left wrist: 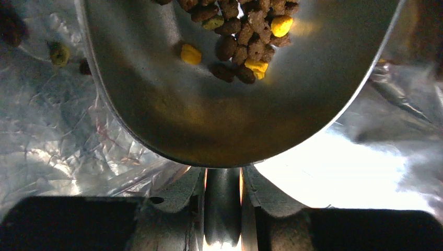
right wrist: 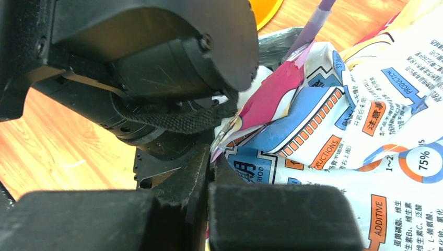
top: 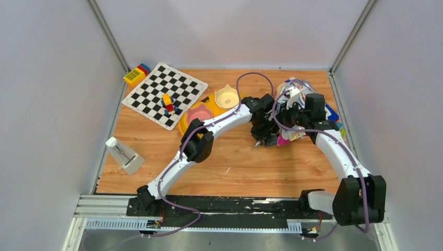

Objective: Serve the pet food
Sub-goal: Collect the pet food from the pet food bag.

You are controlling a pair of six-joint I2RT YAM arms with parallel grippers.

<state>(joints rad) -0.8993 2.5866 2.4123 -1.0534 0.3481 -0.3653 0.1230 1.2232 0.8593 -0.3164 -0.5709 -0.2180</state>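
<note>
Showing the scooping step of serving: the right end effector (right wrist: 209, 172) is pinched fully closed on a crumpled edge of the glossy blue-and-pink printed food bag (right wrist: 365, 130), apparently to keep the bag's mouth raised and open so the other arm can work inside it. The left end effector (left wrist: 223, 180) is narrowed onto the slim handle of the grey round-bowled scoop (left wrist: 219, 120), fingers on either side of the handle. The scoop's bowl sits inside the bag, against the bag's crinkled silver lining. The bowl looks roughly level, which would keep its load from spilling on the way out of the bag. The pet food (left wrist: 243, 42) lies in a small cluster toward the far end of the bowl, leaving most of the bowl bare, so this reads as a light scoopful. A few stray pieces rest on the bag's lining beside the scoop. The pellets are small, rounded and dry-looking, mostly dark brown with several bright yellow ones and at least one greenish piece. The yellow double-bowl feeder (top: 211, 104) stands on the wooden bench (top: 251, 162) to the left of the bag, apart from it. No pellets can be made out in its bowls, so delivery is judged not yet begun.
</note>
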